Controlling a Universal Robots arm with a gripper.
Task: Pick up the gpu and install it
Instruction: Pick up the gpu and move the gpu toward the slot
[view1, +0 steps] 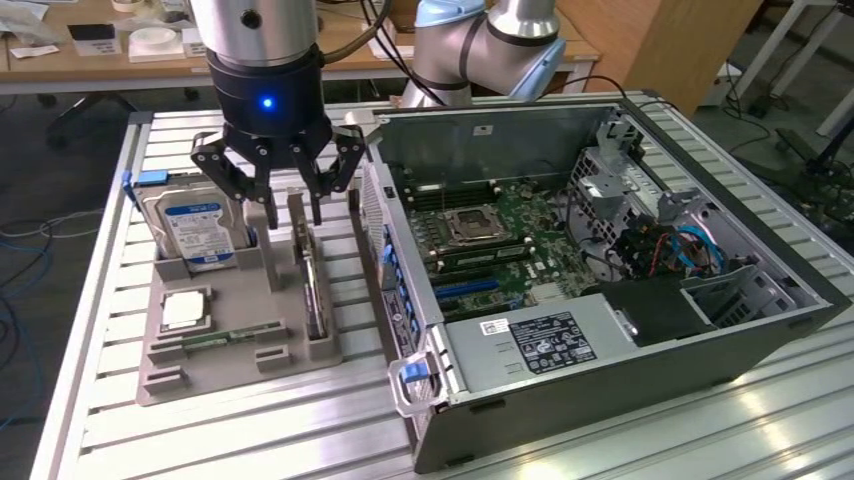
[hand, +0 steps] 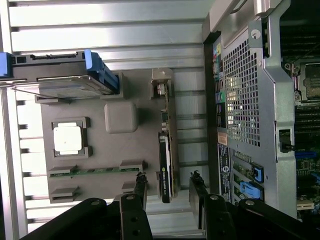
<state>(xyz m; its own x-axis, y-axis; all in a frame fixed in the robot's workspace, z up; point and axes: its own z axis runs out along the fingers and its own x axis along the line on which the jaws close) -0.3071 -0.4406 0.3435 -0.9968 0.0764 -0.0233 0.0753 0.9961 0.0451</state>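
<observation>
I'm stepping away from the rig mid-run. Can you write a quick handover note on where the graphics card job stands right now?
Gripper: open, hanging over the grey tray, one finger on each side of the graphics card, not closed on it.
Graphics card: standing on edge in its tray slot, next to the computer case.
Case: side open, motherboard exposed.
Done: gripper lined up over the card.
Left: card not yet gripped, lifted or installed in the case.
</observation>
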